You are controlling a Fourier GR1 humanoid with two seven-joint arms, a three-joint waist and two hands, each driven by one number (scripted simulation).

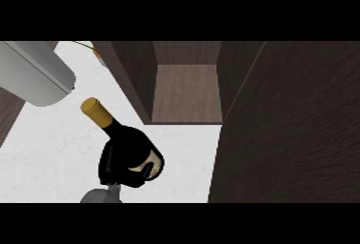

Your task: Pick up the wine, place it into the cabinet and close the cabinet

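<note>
A dark wine bottle [107, 123] with a gold cap is tilted, its neck pointing up and to the left over the white counter [49, 143]. My left hand [126, 159] is curled round the bottle's body and hides most of it; a bit of pale label shows between the fingers. The dark wooden cabinet [186, 95] stands open just beyond and to the right of the bottle, its inner shelf bare. A grey object stands on the counter at the upper left.
The cabinet's open right door [288, 133] is a large dark panel filling the right side. Its left side wall is close to the bottle's neck. A small yellowish object [90, 46] sits at the back of the counter.
</note>
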